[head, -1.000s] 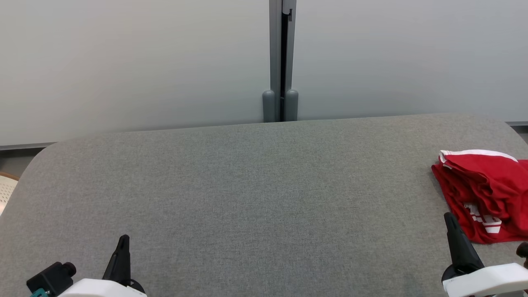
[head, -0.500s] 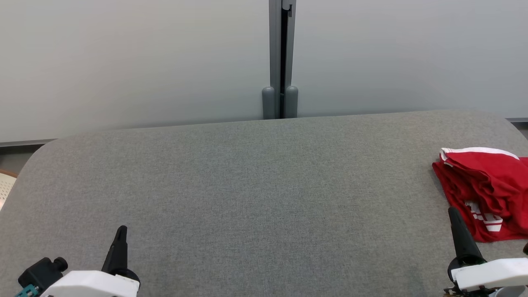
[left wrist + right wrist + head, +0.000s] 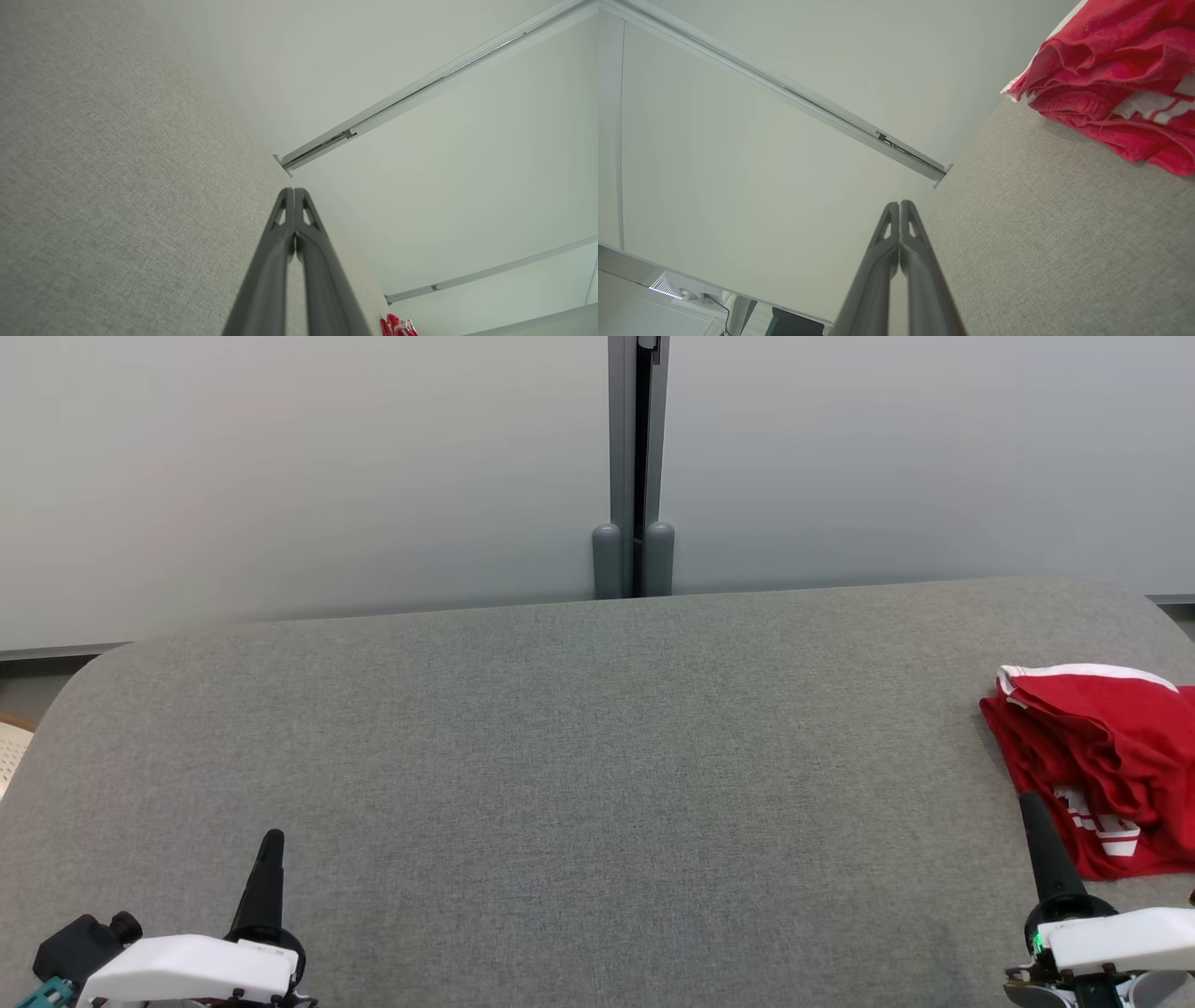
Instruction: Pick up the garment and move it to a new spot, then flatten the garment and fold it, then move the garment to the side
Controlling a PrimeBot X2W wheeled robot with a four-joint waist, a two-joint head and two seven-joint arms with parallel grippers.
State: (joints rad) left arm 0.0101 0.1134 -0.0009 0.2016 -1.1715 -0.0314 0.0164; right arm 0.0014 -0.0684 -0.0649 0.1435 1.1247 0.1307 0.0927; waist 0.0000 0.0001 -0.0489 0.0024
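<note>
Though the camera has tilted, both jaws stay closed and empty, the garment (image 3: 1106,747) unmoved.

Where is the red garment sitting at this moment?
In the head view the red garment lies bunched at the far right edge of the grey table, cut off by the frame, just beyond the tip of the right end effector.

Garment (image 3: 1111,756) at the table's (image 3: 597,756) right edge, near the right claw (image 3: 1029,801).

White wrist housings (image 3: 187,966), long tapered black fingers (image 3: 263,887).
</note>
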